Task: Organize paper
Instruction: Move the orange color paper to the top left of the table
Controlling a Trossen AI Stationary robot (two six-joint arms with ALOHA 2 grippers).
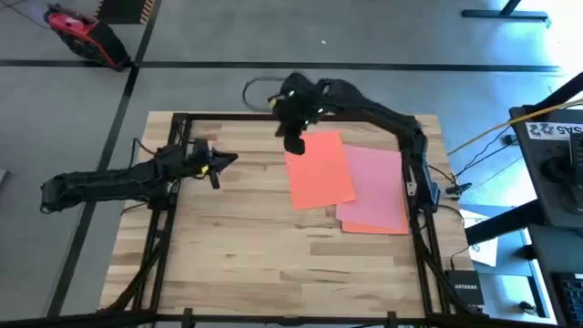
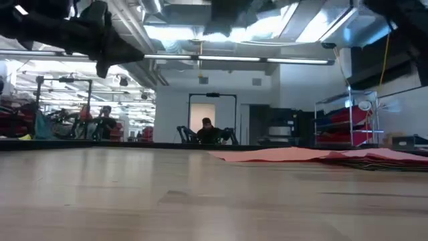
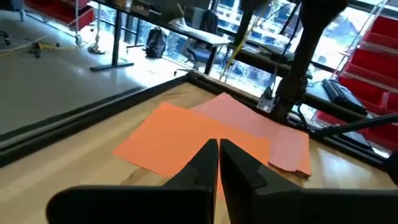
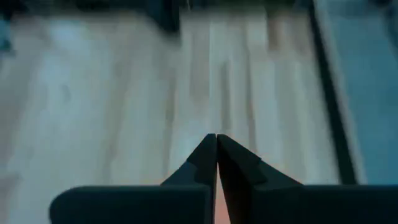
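Note:
An orange paper sheet [image 1: 321, 169] lies flat on the wooden table, its right part overlapping a pink sheet [image 1: 378, 191] on the table's right half. Both show in the left wrist view, orange [image 3: 174, 140] in front of pink [image 3: 273, 134]. My right gripper [image 1: 294, 143] is shut and hangs above the orange sheet's far left corner, well clear of the table; its wrist view shows its shut fingers [image 4: 216, 138] over bare wood. My left gripper [image 1: 216, 173] is shut and empty above the table's left side, pointing toward the sheets [image 3: 218, 144].
Black frame rails [image 1: 228, 116] run along the table's far edge and down both sides. Bare wood [image 1: 264, 255] stretches over the near half and the left. In the low view, people [image 2: 207, 130] sit in the room beyond the far edge.

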